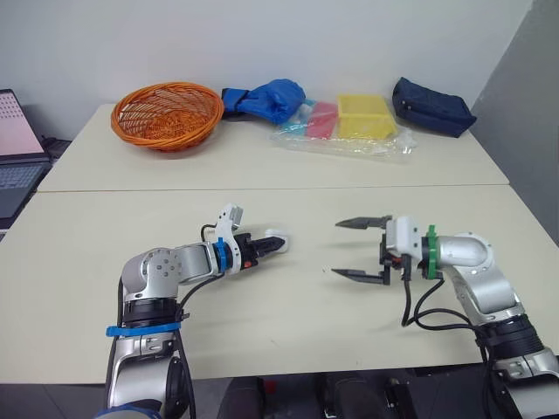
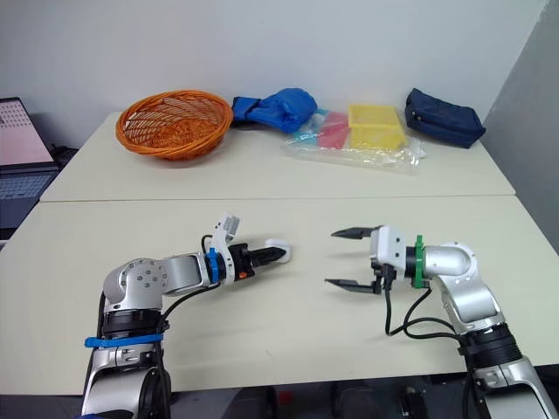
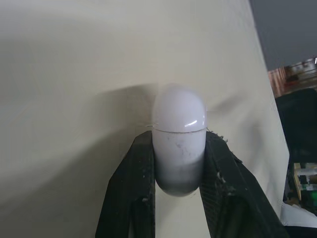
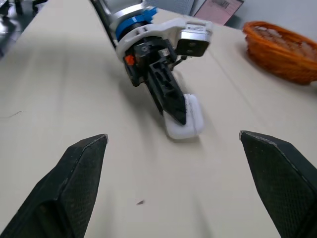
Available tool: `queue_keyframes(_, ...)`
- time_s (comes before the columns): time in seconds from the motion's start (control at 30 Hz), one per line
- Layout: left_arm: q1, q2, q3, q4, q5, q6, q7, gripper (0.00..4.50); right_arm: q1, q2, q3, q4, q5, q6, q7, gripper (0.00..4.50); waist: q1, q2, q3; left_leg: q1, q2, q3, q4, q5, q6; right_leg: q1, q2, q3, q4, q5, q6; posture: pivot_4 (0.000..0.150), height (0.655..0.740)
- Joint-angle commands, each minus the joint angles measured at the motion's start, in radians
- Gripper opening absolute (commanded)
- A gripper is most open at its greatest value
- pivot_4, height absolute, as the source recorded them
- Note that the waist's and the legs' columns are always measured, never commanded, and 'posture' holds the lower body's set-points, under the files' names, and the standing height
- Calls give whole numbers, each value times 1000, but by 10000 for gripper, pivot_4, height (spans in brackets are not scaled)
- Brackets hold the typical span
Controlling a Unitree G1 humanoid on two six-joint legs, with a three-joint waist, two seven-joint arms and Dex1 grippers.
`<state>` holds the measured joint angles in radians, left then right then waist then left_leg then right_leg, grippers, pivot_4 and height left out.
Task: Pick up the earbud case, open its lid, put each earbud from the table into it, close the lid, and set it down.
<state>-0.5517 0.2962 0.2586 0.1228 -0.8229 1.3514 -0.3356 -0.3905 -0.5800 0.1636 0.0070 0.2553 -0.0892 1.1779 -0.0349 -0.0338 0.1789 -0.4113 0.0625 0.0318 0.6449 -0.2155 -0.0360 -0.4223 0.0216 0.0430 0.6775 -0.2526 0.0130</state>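
my right gripper [image 4: 172, 135]: spread wide, both black fingers [image 4: 81, 173] well apart and holding nothing
table [image 4: 54, 84]: pale beige, running away under me
left gripper [image 4: 177, 113]: ahead of me, pointing my way, clamped on the earbud case
earbud case [image 4: 194, 119]: white, rounded, low against the table
basket [image 4: 285, 49]: orange, well beyond

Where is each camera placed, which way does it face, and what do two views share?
Left eye view: head, looking forward and down over the table; both arms show.
Right eye view: beside it; same scene.
Left wrist view: left wrist, along its jaws, shut on the earbud case.
Right wrist view: right wrist, facing the left gripper between its own open jaws.
Shared: both wrist views show the case.
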Motion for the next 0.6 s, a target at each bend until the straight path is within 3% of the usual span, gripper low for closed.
queue_keyframes(0.03, 10, -11, 35, -32, -11, 37, 25, 7853, -15, 3, -11, -23, 6, 2, -11, 44561, 0, 0, 0, 1, 0, 0, 0, 0, 0, 1, 0, 0, 0, 0, 0, 1500, 7400)
queue_keyframes(0.1, 17, -26, 89, -32, -17, 43, 61, 7853, -30, 8, -18, -15, 10, 13, -22, 44561, 0, 0, 0, 1, 0, 0, 0, 0, 0, 1, 0, 0, 0, 0, 0, 1500, 7400)
queue_keyframes(0.4, 124, 64, 177, -191, -53, 165, 71, 36691, -54, 0, -33, 46, 13, 12, -16, 45000, -7, 0, 0, 4, 0, 0, -1, 0, 0, 2, 0, 2, 2, 0, 0, 1500, 7400)
queue_keyframes(0.5, 187, 175, 204, -222, -41, 145, 33, 44676, -64, -16, -49, 95, 14, -15, 0, 45000, -14, 0, 0, 6, 0, 1, -1, 0, 0, 3, 0, 3, 2, 0, 0, 1500, 7400)
queue_keyframes(0.6, 302, 376, 140, -284, 62, -138, -174, 44676, -58, -32, -63, 98, 25, 3, 8, 45000, -34, 0, 0, 11, 1, 0, -4, 0, 0, 3, 0, 5, 3, 0, -3, 1500, 7400)
